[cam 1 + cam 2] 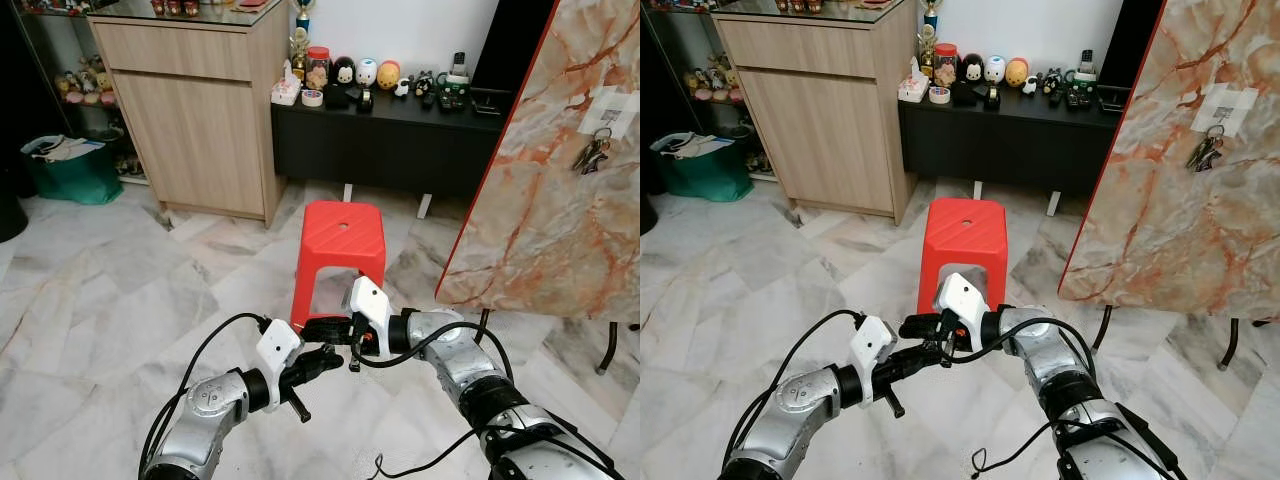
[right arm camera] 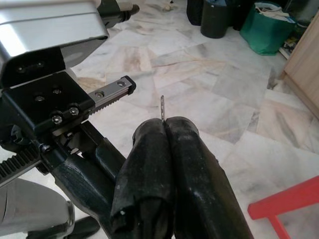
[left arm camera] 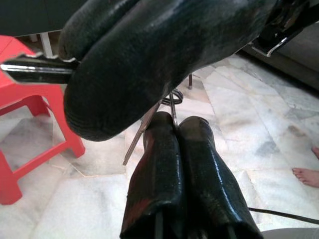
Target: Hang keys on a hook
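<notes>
Jaws of both our grippers are close together low centre: right gripper (image 1: 330, 330) and left gripper (image 1: 322, 362) each clenched on the key (image 3: 35, 70). Beyond the stool (image 1: 339, 240), the hook (image 1: 603, 131) sits upper right, nearer our right arm.

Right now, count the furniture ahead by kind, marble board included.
Stool: 1
Wooden cabinet: 1
Black sideboard: 1
Marble board: 1
Total: 4

left gripper (image 1: 322, 362), right gripper (image 1: 318, 329) (both closed), close together
</notes>
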{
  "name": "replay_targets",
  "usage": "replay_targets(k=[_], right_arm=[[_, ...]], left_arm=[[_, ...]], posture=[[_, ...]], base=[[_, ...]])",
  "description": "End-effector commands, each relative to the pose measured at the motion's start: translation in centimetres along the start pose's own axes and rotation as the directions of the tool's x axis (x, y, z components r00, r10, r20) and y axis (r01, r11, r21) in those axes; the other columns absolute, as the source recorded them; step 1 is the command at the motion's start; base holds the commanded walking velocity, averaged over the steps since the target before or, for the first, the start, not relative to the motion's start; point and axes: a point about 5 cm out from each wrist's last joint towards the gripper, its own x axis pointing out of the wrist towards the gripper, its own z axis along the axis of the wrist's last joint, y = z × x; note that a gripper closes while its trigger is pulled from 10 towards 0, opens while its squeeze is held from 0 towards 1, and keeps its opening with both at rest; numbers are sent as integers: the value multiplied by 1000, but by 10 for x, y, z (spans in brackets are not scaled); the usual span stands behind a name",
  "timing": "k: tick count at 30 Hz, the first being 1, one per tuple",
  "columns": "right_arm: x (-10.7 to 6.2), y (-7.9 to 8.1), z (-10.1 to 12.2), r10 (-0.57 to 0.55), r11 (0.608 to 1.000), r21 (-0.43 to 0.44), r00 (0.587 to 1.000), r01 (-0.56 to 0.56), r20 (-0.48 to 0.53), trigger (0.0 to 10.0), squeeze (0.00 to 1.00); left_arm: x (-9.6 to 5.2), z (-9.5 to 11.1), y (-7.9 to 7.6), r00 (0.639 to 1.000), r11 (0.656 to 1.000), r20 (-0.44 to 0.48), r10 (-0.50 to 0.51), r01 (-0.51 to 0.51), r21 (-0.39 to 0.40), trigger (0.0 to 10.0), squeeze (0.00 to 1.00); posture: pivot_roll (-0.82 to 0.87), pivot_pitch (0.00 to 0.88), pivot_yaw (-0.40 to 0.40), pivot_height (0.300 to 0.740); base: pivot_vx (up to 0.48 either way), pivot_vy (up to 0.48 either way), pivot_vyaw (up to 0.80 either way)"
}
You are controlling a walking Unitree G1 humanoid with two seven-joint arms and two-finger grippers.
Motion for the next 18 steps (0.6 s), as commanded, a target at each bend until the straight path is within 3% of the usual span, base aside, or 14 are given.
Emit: replay_targets(k=[1,9,18], right_arm=[[-1,-3,4,-8,1000,-19,1000,8,2,0,0],[-5,-5,3,-20,999,-33,1000,19,-20,0,0],[-8,-8,1,-36,999,-40,999,34,-38,0,0]], left_arm=[[1,-5,-2,998,999,-54,-7,9,34,0,0],[-6,-9,11,994,996,-83,70,-66,56,0,0],[-10,-14,13,990,994,-107,90,-83,66,0,0]], posture=[[126,0,-98,740],[126,0,-98,740],[127,0,-100,740]], base=[[0,0,0],[0,0,0],[0,0,0]])
